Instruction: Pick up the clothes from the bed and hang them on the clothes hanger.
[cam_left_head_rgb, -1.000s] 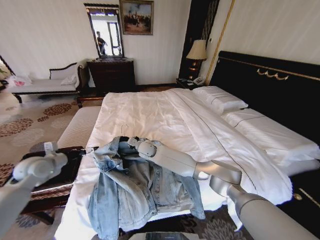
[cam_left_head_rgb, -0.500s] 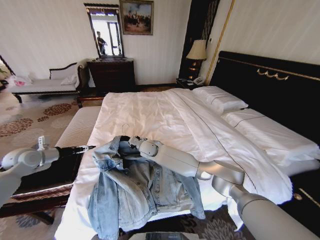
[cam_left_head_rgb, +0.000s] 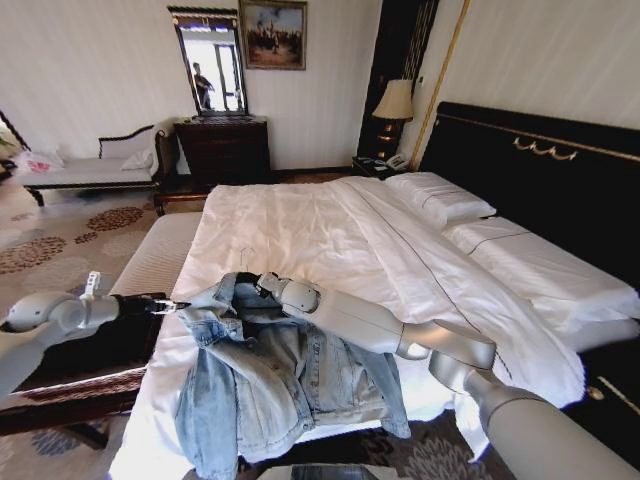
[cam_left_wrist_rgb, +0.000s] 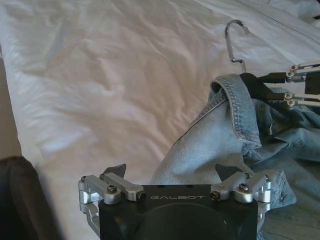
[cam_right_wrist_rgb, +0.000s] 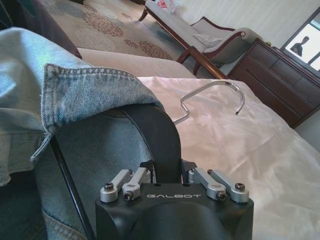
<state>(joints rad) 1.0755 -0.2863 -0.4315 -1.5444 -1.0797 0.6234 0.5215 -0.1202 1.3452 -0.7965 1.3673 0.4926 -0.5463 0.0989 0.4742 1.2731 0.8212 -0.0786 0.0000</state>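
Denim jacket (cam_left_head_rgb: 275, 385) lies on bed (cam_left_head_rgb: 330, 235) near foot edge, collar draped over black hanger (cam_right_wrist_rgb: 155, 137). R gripper (cam_right_wrist_rgb: 172, 172) clenched on hanger shoulder. L gripper (cam_left_wrist_rgb: 172, 172) fingers spread, just beside collar. Step: dressing hanger. Next prob. needs L to pinch collar/shoulder and pull it over.

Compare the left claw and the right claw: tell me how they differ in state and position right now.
The left claw is open and holds nothing, while the right claw is shut on the black clothes hanger. The left claw hovers at the bed's edge beside the denim jacket's shoulder; the right claw sits at the jacket's collar, near the hanger's metal hook. Both are the same black Galbot claw with silver finger links.
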